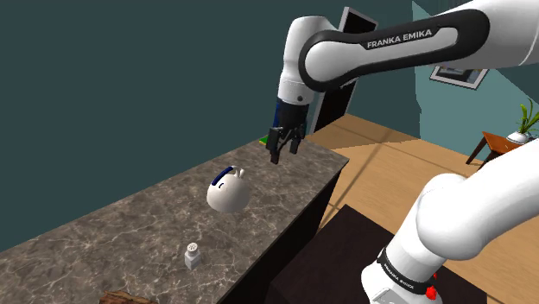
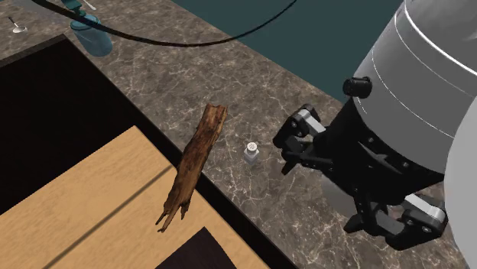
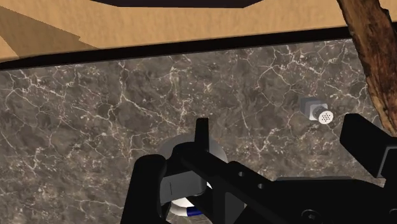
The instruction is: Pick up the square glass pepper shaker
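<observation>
- Nearest in the shoulder view, the end of a rough brown piece of wood is seen lying on the dark marbled table.
- Just beyond it stands the pepper shaker, upright and untouched, near the table's edge on the stand's side. It is drawn as a small pale square body with a perforated cap. In the second exterior view it is placed just beside the wood, though apart from it.
- Further along the table a white rounded vessel with a dark blue mark on top is set. What it is cannot be told surely; possibly a small pot or a money box.
- Furthest off, the pincer is held raised above the table, pointing down. Its fingers are spread apart and nothing is gripped between them. In the wrist view the white vessel is seen below it, while the shaker lies off to the side, just beside the tip of the right-hand finger.
- The step in hand is judged to be the approach: the shaker has not been reached, and no descent towards it is apparent.
- For the next move, the pincer would need to be carried back along the table past the white vessel and centred over the shaker. It would then be lowered with the fingers astride two flat sides before being closed. Clearance from the wood should be kept, since it lies so close.
</observation>
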`<state>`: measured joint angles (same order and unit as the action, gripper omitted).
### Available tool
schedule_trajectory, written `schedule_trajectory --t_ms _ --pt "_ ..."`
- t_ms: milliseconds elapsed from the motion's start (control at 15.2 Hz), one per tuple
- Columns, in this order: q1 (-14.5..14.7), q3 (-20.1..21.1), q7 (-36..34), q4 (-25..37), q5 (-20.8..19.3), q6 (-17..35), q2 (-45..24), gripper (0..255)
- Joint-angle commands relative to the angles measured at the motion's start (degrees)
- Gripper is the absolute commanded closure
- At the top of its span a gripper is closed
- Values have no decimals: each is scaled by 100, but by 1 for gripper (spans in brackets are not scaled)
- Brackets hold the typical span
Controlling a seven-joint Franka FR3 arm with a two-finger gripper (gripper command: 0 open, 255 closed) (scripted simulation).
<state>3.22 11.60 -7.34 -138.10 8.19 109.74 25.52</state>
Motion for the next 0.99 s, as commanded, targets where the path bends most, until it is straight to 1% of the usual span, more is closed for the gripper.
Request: schedule_trajectory --t_ms 0,396,660,924 --pt "36 157 -137 79 -7 292 -425 0" --pt "127 543 -584 469 -214 997 -1719 0" --pt "220 721 -939 863 -495 1361 -2638 0" --pt "382 797 -1308 1362 -850 1617 -3578 0"
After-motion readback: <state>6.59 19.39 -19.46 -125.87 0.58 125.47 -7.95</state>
